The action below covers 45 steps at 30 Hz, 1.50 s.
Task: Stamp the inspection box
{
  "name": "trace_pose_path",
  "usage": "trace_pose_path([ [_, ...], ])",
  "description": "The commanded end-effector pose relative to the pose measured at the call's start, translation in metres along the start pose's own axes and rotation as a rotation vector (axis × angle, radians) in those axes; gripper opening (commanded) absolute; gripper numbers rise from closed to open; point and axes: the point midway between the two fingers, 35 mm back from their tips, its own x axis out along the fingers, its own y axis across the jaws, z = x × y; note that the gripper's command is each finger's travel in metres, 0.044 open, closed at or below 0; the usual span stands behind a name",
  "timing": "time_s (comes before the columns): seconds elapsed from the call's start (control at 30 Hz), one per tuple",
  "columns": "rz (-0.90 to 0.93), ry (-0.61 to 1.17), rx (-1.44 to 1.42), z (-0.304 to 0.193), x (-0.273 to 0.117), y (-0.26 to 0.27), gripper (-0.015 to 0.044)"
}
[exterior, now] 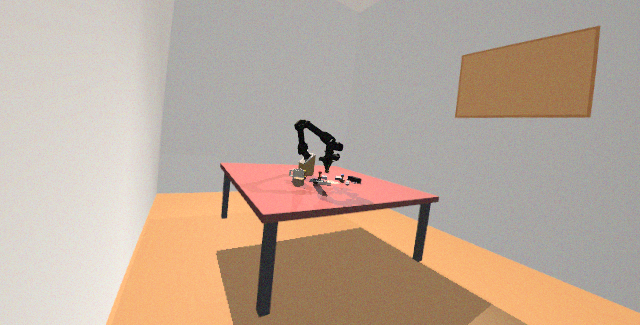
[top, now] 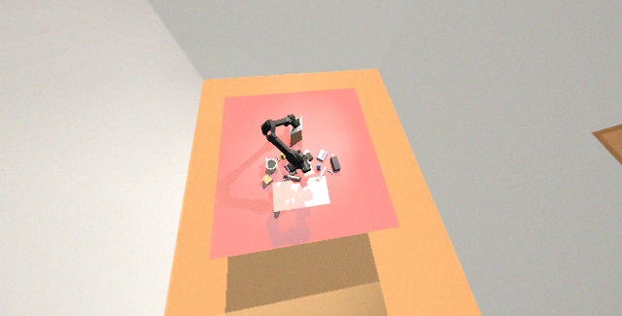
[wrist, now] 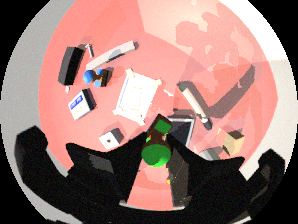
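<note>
My gripper (top: 305, 167) (exterior: 327, 169) (wrist: 156, 136) is shut on a stamp with a round green knob (wrist: 156, 155) and a green mark on its dark body. It holds the stamp above the bench, between the card and the ink pad in the wrist view. The white card (wrist: 135, 98) lies flat up and left of the stamp, with small pale pieces at its corners. Faint lines show on it; no print can be made out. The open dark ink pad (wrist: 182, 130) is just right of the stamp, partly hidden by the gripper. The stamp's underside is hidden.
A blue-knobbed stamp (wrist: 89, 76), a blue-labelled box (wrist: 79, 106), a black block (top: 335, 163) (wrist: 70, 65) and a white strip (wrist: 119, 53) are left of the card. A marker (wrist: 194, 102), a tan block (top: 266, 179) (wrist: 232, 141) and a mug (top: 271, 163) stand on the other side.
</note>
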Motion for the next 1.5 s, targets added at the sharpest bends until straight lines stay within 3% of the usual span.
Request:
trace_pose_path([
  [0.0, 0.0, -0.005, -0.163, 0.014, -0.002, 0.022, 0.0],
  [0.23, -0.003, -0.003, -0.349, 0.028, -0.001, 0.049, 0.0],
  [1.47, -0.003, -0.004, -0.349, 0.029, 0.021, 0.049, 0.0],
])
